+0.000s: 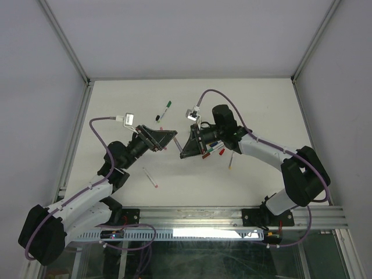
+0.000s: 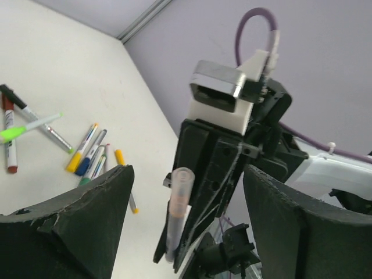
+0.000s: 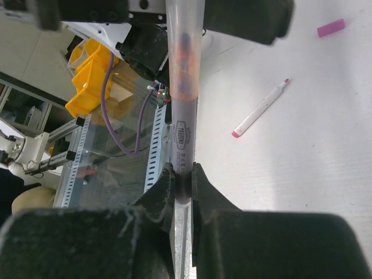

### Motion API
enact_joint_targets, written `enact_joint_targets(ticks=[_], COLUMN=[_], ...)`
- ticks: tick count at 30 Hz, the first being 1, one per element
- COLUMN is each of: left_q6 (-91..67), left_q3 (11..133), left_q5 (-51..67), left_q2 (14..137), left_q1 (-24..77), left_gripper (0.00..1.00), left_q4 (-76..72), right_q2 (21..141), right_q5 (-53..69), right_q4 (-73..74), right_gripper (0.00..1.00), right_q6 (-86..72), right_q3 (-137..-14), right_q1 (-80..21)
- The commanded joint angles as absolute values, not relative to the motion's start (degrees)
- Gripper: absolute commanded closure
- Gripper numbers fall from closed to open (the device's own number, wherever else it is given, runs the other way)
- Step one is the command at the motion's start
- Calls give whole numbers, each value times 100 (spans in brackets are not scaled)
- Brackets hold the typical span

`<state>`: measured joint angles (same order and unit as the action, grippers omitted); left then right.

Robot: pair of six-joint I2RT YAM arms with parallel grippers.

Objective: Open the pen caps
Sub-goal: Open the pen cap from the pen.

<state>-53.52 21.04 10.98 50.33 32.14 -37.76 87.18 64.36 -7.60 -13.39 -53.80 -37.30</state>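
Observation:
My right gripper point(image 3: 183, 172) is shut on the lower barrel of a grey pen point(image 3: 185, 125), holding it above the table. Its translucent cap point(image 2: 181, 187) sits on the pen and shows an orange tip inside. My left gripper point(image 2: 187, 172) is open, one finger point(image 2: 87, 215) on each side of the capped end without touching it. From above, the left gripper point(image 1: 165, 139) and right gripper point(image 1: 188, 146) meet tip to tip at mid-table. A loose pink cap point(image 3: 331, 27) lies on the table, with an uncapped pink-tipped pen point(image 3: 261, 107) nearby.
A pile of several pens point(image 1: 214, 149) lies just right of the right gripper, spread out in the left wrist view point(image 2: 87, 156). A green pen point(image 1: 165, 108) lies farther back, and single pens lie at the front left point(image 1: 150, 177) and right point(image 1: 231, 160).

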Motion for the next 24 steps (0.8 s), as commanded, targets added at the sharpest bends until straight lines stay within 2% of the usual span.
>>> enact_joint_targets(ticks=[1,3,16,20,24], left_q6=[-5334,-5318,-5493,-5471,-5313], left_q3=[2437,2436,2359,2320,2369], left_q5=[1174,1115,1565,1569,1608], left_q2=[5072,5037,5242,5230,5259], left_q1=[3164,3160,3159,3165,3164], left_gripper=[22,23,51,65,84], left_q4=[-3356,-3297,-3735,-3762,-3753], right_q2=[8621,8629,8715,8734,8754], right_q5=[6936,6923,6822,6810,6830], right_q4=[-750,-739,-600,-567,-544], right_gripper=[100,100,100,100,100], right_q6=[-767,-759,-695,-676,-668], right_q3=[-5687,-5693,-5750,-5763,-5776], right_q1=[-3768,-3778,-3811,-3808,-3811])
